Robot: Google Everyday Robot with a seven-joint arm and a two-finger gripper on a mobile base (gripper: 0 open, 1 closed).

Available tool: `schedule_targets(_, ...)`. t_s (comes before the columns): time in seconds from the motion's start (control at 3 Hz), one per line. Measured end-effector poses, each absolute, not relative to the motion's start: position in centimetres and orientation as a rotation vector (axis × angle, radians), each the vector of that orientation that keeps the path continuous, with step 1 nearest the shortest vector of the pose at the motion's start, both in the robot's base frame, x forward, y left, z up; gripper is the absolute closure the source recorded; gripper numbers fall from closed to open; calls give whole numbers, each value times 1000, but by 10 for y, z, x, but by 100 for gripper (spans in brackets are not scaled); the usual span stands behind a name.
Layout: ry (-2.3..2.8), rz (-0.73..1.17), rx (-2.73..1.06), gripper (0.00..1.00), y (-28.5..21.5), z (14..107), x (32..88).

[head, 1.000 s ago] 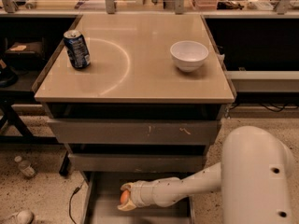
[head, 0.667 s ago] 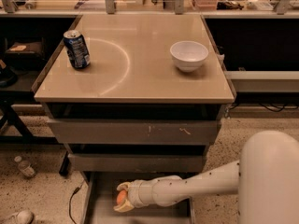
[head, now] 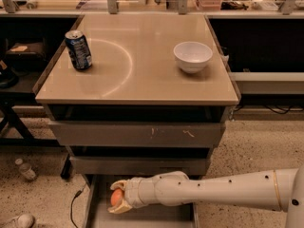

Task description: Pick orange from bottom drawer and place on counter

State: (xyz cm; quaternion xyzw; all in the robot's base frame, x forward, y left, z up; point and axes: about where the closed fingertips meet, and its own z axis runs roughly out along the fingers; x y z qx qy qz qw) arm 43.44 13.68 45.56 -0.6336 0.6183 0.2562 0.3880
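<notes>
Upper left, a blue soda can stands on the glossy tan counter. Lower left of centre, my gripper is clenched around the orange, which is small, round and smooth-skinned, over the open bottom drawer. Upper right, a white bowl sits on the counter

Arm reaches low; gripper clasps the orange over bottom drawer.

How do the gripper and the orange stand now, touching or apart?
Touching. The camera view shows the gripper over the bottom drawer, its fingers closed on the orange from above and below, with it held between them.
</notes>
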Motion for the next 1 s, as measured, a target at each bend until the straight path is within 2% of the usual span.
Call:
schedule_targets(0.33,1575,650,-1611,100,136,454,435)
schedule_targets(1.0,1561,670,-1655,100,163,522,422)
